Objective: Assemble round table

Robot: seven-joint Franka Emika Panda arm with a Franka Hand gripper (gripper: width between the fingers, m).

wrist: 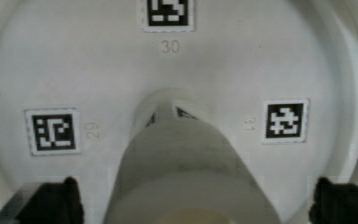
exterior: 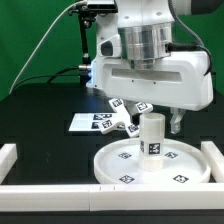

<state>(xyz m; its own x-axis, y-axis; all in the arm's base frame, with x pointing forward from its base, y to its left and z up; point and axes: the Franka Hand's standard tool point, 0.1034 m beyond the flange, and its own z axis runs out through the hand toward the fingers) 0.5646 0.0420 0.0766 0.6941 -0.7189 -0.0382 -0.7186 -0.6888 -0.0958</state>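
The large round disc (exterior: 125, 168) lies flat near the table's front, with tags round its rim. The short cylindrical leg (exterior: 151, 136) stands upright on the disc's central hub. My gripper (exterior: 154, 120) hangs directly over the leg, open, with its fingers down either side of the leg's top and a gap on each side. In the wrist view the leg (wrist: 190, 155) rises between the two dark fingertips (wrist: 51, 203), with the disc (wrist: 87, 70) below. The cross-shaped base (exterior: 124, 112) lies just behind the disc, partly hidden by my hand.
The marker board (exterior: 88, 122) lies flat behind the disc towards the exterior view's left. Long white border rails run along the front (exterior: 90, 196), the exterior view's left (exterior: 8, 156) and right (exterior: 213, 150).
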